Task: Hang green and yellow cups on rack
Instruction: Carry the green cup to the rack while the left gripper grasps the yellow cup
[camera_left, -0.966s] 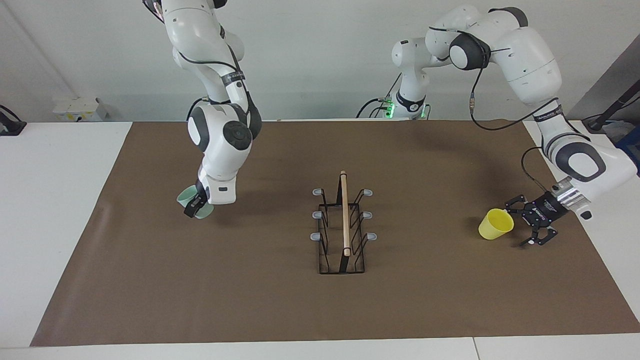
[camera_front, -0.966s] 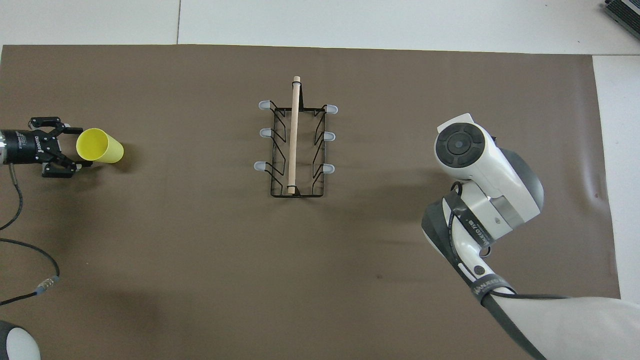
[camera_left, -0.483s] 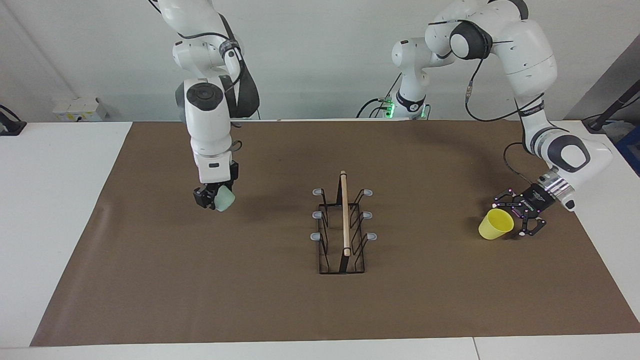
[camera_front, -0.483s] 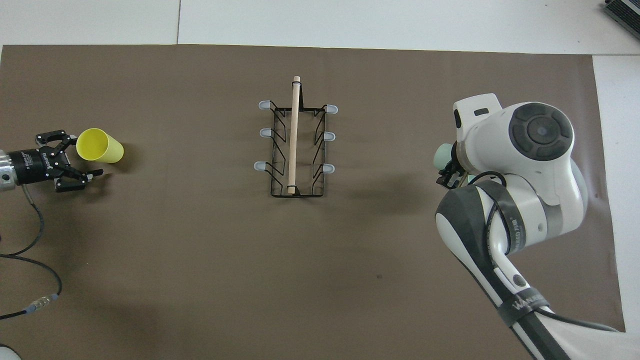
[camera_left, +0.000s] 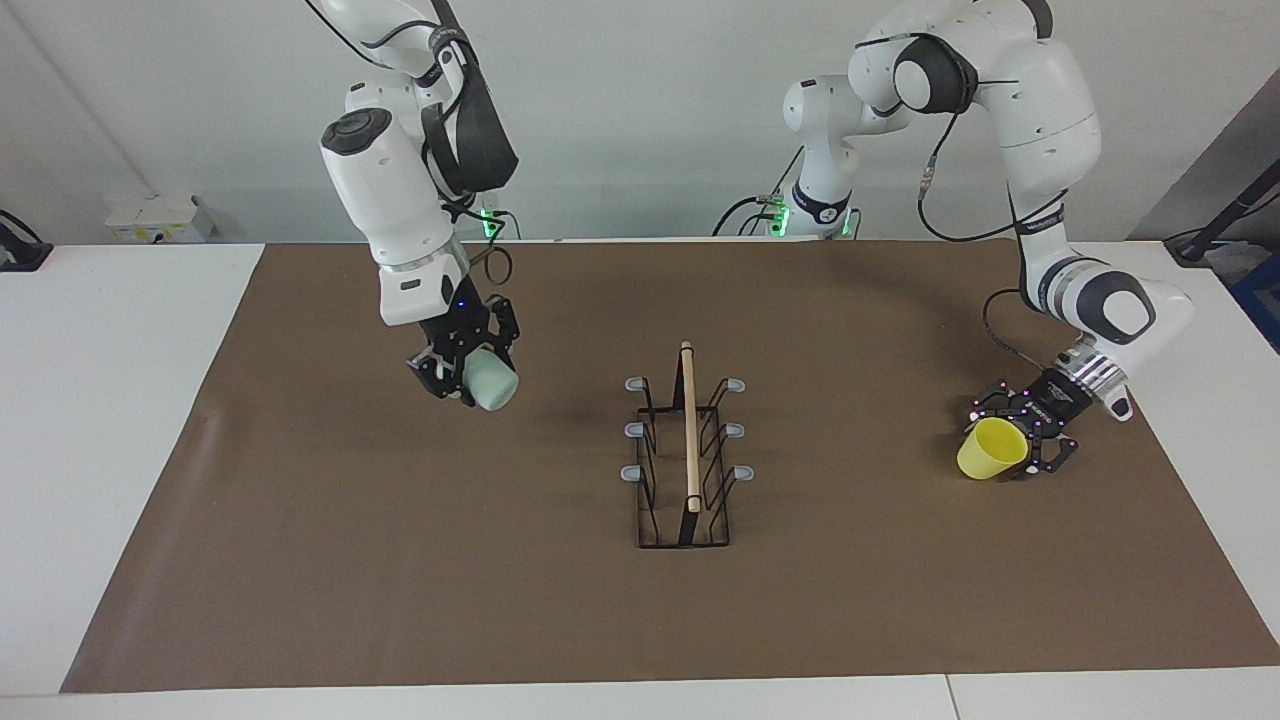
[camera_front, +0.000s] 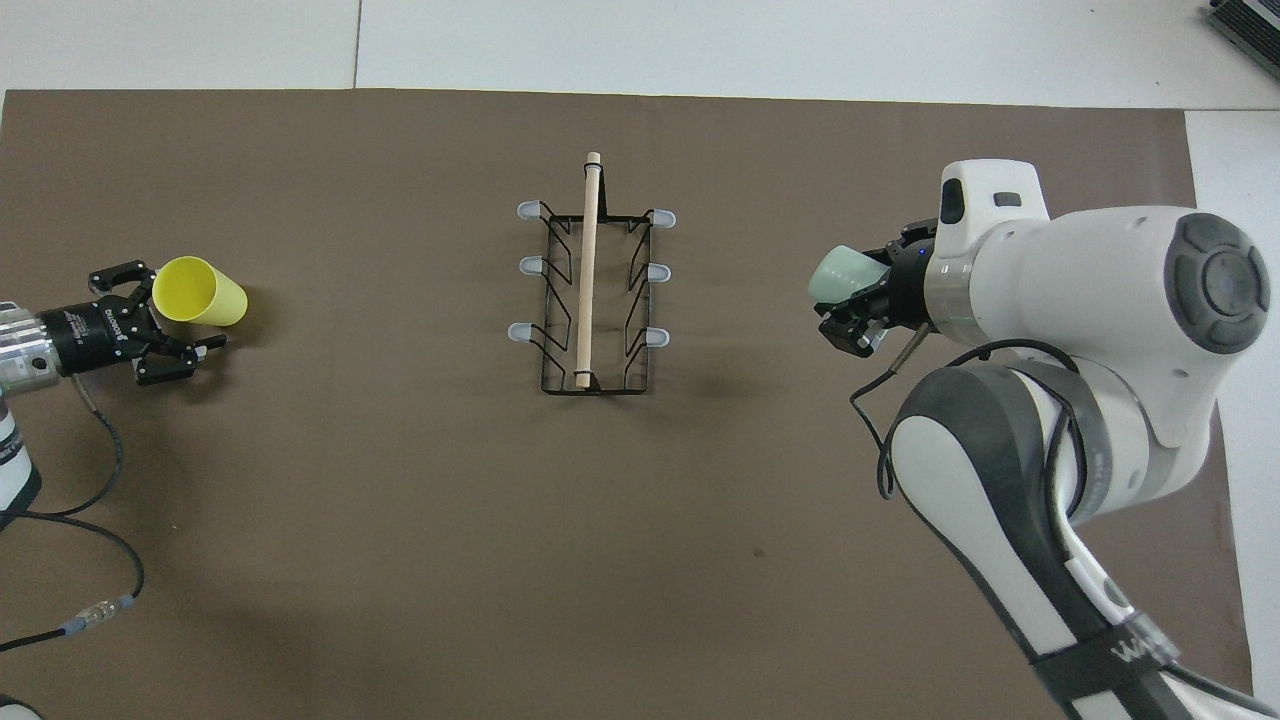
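The black wire rack (camera_left: 690, 430) with a wooden top rod stands mid-mat; it also shows in the overhead view (camera_front: 588, 270). My right gripper (camera_left: 462, 376) is shut on the mint green cup (camera_left: 491, 381) and holds it tilted in the air over the mat, toward the right arm's end from the rack; the overhead view shows this gripper (camera_front: 863, 296) and cup (camera_front: 838, 276) too. The yellow cup (camera_left: 990, 450) stands upright toward the left arm's end. My left gripper (camera_left: 1018, 438) is open, fingers either side of the cup's lower body.
A brown mat (camera_left: 500, 600) covers most of the white table. The left arm's cable (camera_front: 60, 510) trails over the mat near the robots. A small white box (camera_left: 160, 215) sits off the mat at the right arm's end.
The right gripper has turned and carried the green cup up and toward the rack. The left gripper has closed in on the yellow cup. The yellow cup has not moved.
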